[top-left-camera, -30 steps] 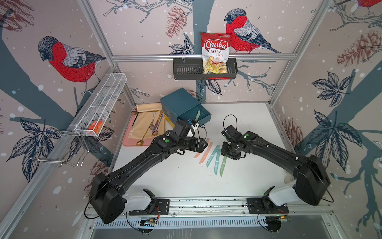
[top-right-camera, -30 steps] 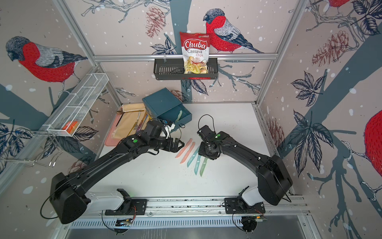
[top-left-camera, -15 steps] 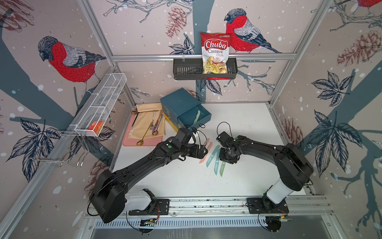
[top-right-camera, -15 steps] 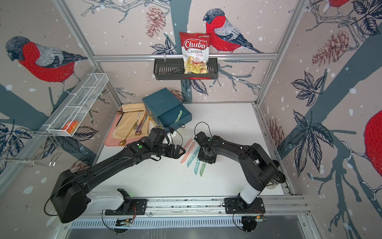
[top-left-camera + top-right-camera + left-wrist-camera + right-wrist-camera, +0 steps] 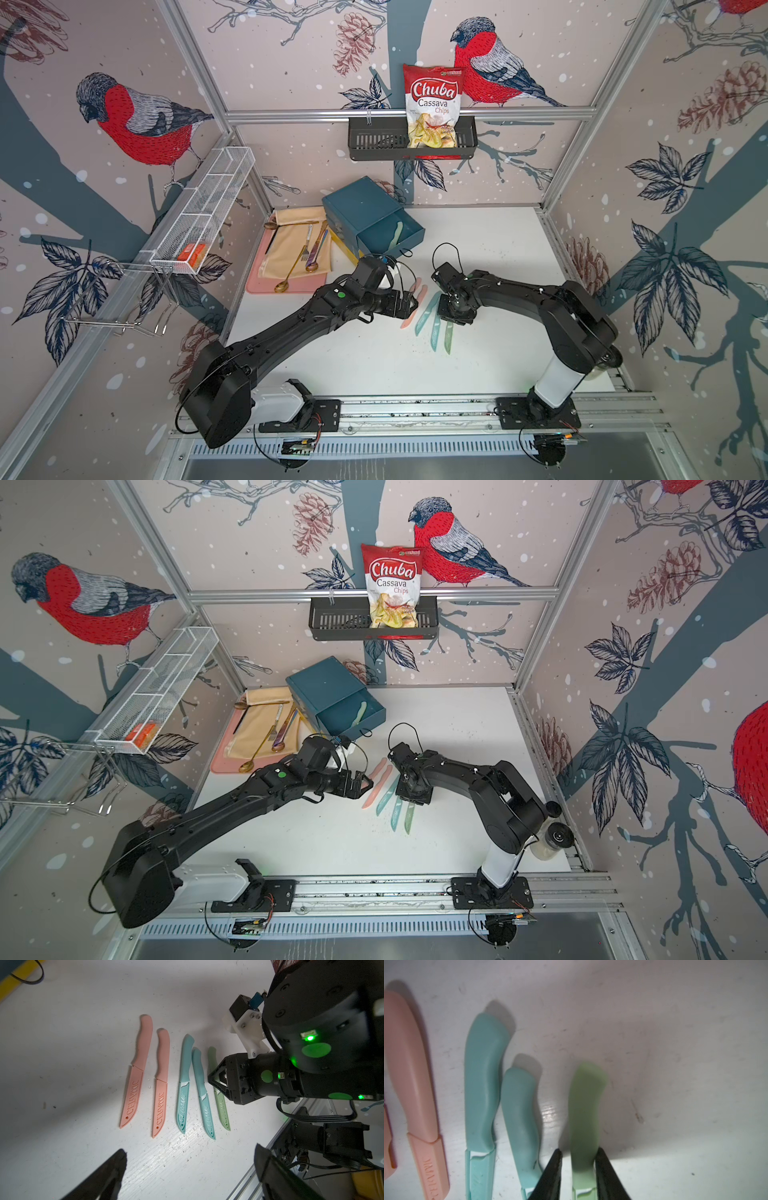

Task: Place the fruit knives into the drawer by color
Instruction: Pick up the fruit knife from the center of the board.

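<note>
Five fruit knives lie in a row on the white table: two pink (image 5: pixel 135 1076) (image 5: pixel 161 1088), two teal (image 5: pixel 184 1084) (image 5: pixel 204 1101), one green (image 5: pixel 223 1113). My right gripper (image 5: pixel 579 1150) points down over the green knife (image 5: pixel 584 1105), jaws narrow on either side of its handle; one finger touches it, the other shows a thin gap. The knife rests on the table. My left gripper (image 5: pixel 411 305) hangs wide open and empty beside the pink knives (image 5: pixel 419 297). In both top views the drawer (image 5: pixel 361 203) has its teal top drawer pulled out with another green knife (image 5: pixel 397 235) inside.
A pink tray (image 5: pixel 291 287) with a beige cloth and metal cutlery lies left of the drawer. On the back wall hangs a black basket (image 5: pixel 374 141) holding a chips bag (image 5: pixel 432 108). A white wire shelf (image 5: pixel 208 208) lines the left wall.
My right gripper has come down over the green knife and its jaws have narrowed around the handle. My left gripper has drifted from the drawer toward the pink knives, still open.
</note>
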Robot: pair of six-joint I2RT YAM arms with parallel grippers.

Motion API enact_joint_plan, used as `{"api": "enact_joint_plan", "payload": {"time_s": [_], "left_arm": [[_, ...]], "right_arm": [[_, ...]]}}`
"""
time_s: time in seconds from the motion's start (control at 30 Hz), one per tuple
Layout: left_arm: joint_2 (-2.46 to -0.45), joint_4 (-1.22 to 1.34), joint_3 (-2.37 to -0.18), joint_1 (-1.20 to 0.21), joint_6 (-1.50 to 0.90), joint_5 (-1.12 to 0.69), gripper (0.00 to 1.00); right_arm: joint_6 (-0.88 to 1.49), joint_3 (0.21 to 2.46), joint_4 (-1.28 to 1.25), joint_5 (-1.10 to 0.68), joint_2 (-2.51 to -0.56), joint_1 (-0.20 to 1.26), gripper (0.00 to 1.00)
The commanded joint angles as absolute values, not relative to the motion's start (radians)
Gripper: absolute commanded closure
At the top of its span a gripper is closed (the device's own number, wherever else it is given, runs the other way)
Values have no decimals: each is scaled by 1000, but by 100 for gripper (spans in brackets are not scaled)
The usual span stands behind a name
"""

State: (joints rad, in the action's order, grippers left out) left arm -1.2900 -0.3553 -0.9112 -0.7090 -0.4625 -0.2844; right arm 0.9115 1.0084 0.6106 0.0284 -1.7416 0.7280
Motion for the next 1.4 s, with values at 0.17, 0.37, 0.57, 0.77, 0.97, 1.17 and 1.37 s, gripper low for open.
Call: {"api": "enact_joint_plan", "payload": {"time_s": [0.17, 0.37, 0.57, 0.77, 0.97, 1.17, 1.37], "left_arm": [[-1275, -340, -903, -710, -449, -279, 3], [-1275, -337, -901, -710, -450, -278, 3], [-1278, -338, -908, -711, -450, -276, 3], [-1287, -366, -949, -709, -428, -246, 3], [-1308, -418, -1047, -670, -390, -236, 2], [-1323, -455, -1127, -600, -354, -265, 2], [-1339, -470, -1163, -569, -321, -269, 3]], "right_arm": [[891, 964, 619, 60, -1753, 735, 78], [882, 947, 621, 58, -1755, 735, 100], [878, 964, 634, 57, -1741, 734, 100], [879, 1019, 668, 43, -1706, 720, 100], [874, 1086, 726, 42, -1670, 702, 100], [871, 1158, 801, 53, -1626, 697, 100], [875, 1205, 820, 14, -1593, 687, 100]]}}
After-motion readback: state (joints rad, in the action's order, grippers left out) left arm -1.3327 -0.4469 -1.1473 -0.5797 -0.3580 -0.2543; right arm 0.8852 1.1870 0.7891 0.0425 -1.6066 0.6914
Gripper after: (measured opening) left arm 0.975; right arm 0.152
